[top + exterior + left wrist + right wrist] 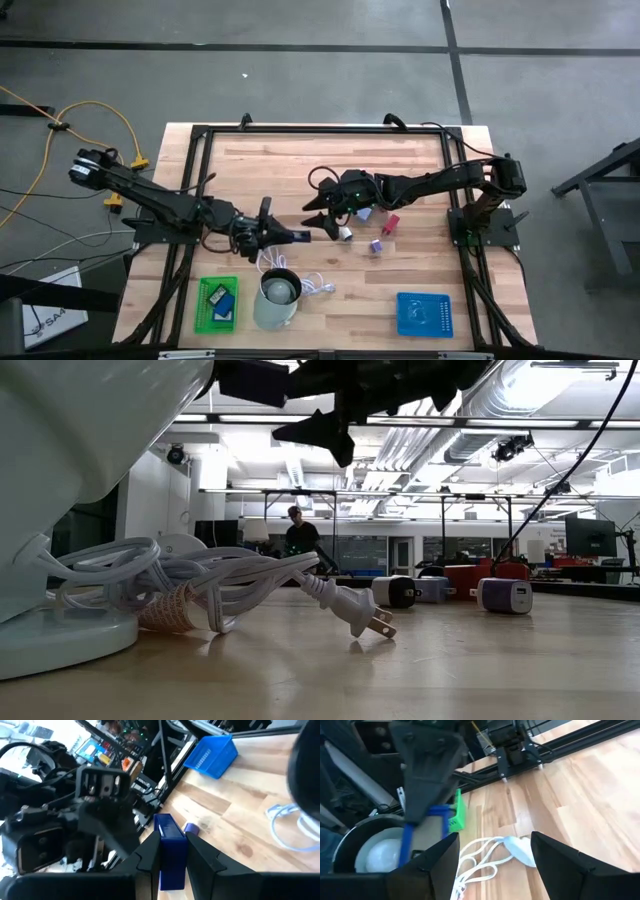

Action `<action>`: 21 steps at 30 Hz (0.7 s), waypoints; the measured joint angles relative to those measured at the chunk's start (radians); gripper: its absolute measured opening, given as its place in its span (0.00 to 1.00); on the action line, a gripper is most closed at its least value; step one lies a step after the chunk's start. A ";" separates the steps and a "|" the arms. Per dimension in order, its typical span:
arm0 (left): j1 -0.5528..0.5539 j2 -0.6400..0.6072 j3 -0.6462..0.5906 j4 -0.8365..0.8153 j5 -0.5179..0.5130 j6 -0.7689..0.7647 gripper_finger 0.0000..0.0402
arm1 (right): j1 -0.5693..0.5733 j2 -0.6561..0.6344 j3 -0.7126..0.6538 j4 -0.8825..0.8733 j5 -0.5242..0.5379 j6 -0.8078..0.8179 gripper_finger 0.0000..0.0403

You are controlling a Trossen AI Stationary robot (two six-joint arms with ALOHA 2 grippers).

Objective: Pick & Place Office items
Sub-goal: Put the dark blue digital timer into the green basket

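My left gripper is shut on a flat blue block, held above the table's middle; the block also shows in the high view. My right gripper is open and empty. It hangs close by on the block's far-right side, facing my left gripper. Loose office items lie on the table under the right arm: a white piece, a purple one, a red one and a pale blue one. In the low view they stand in a row. My left gripper pinches the blue block's two broad sides between its two fingers, at the block's near end. The fingers run level toward the table's right and lie along the block. The block sticks out past the fingertips, clear of the table.
A green tray holding blue pieces stands at the near left, and a blue tray at the near right. A pale cup stands near the front, with a white coiled cable beside it and its plug lying on the wood.
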 joint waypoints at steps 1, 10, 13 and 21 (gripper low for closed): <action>-0.008 0.000 0.000 0.000 -0.001 -0.006 0.16 | 0.000 0.000 0.000 0.000 0.012 0.000 0.58; -0.095 0.000 0.000 -0.004 -0.013 -0.025 0.16 | 0.000 0.000 0.000 0.002 0.103 0.000 0.58; -0.131 0.000 0.000 -0.004 -0.049 -0.031 0.16 | 0.000 0.000 0.000 0.002 0.129 0.000 0.58; -0.208 0.000 0.000 -0.002 -0.144 -0.044 0.16 | 0.000 0.000 0.000 0.002 0.141 0.000 0.58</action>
